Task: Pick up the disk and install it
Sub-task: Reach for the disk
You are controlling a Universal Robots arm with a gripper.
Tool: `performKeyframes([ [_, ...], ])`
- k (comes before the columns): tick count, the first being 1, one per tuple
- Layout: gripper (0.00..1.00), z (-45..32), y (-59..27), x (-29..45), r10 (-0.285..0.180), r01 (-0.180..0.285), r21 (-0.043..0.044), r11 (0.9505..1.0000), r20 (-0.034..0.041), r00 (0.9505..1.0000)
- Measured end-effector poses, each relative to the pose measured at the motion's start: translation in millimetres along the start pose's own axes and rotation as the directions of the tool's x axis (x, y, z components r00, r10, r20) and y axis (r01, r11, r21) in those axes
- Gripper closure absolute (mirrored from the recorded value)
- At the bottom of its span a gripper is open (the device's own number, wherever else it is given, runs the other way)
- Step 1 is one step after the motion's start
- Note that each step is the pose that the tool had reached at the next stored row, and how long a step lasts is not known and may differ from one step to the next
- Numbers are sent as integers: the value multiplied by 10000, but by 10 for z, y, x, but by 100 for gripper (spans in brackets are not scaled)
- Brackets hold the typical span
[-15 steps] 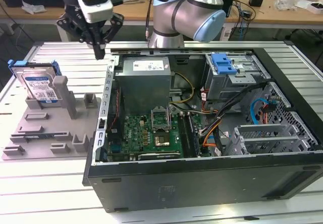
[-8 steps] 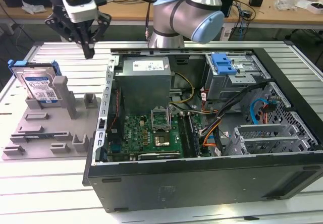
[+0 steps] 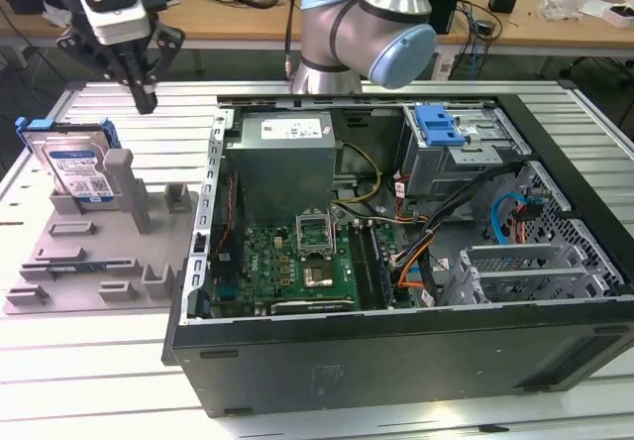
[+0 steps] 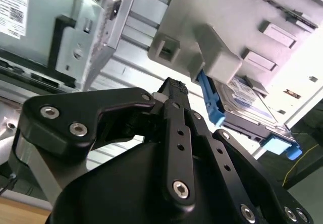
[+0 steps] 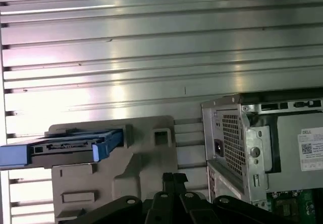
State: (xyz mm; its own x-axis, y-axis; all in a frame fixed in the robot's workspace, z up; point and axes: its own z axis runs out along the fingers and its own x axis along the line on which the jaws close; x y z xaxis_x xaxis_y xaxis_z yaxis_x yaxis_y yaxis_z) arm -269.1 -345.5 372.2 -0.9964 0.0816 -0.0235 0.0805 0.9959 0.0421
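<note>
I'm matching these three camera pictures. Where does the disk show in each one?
Exterior view: the disk stands in the grey holder, at the exterior view's left.
Second wrist view: the disk leans behind the grey holder's block.
First wrist view: the disk shows edge-on, against the grey holder.
Shared landmark: the grey holder.

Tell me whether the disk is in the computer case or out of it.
Out. The disk leans in the grey holder beside the open case; the shut gripper hangs nearby, empty.
</note>
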Motion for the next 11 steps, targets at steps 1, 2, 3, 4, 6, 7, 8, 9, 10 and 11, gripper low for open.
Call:
performKeyframes([
  [1,89,7,10,41,1,-1,5,10000,0,10000],
  [2,89,13,19,78,4,-4,8,10000,1,10000],
  [3,89,18,27,112,6,-6,12,10000,1,10000],
  [4,89,22,35,147,4,-4,14,10000,2,10000],
  [6,89,29,64,254,6,-6,22,10000,2,10000],
  [7,89,30,73,288,6,-6,23,10000,2,10000],
  [8,89,31,86,334,3,-3,25,10000,3,10000],
  [9,89,32,97,368,4,-4,27,10000,2,10000],
  [10,89,33,111,415,6,-6,30,10000,2,10000],
  [11,89,34,121,448,6,-6,33,10000,2,10000],
])
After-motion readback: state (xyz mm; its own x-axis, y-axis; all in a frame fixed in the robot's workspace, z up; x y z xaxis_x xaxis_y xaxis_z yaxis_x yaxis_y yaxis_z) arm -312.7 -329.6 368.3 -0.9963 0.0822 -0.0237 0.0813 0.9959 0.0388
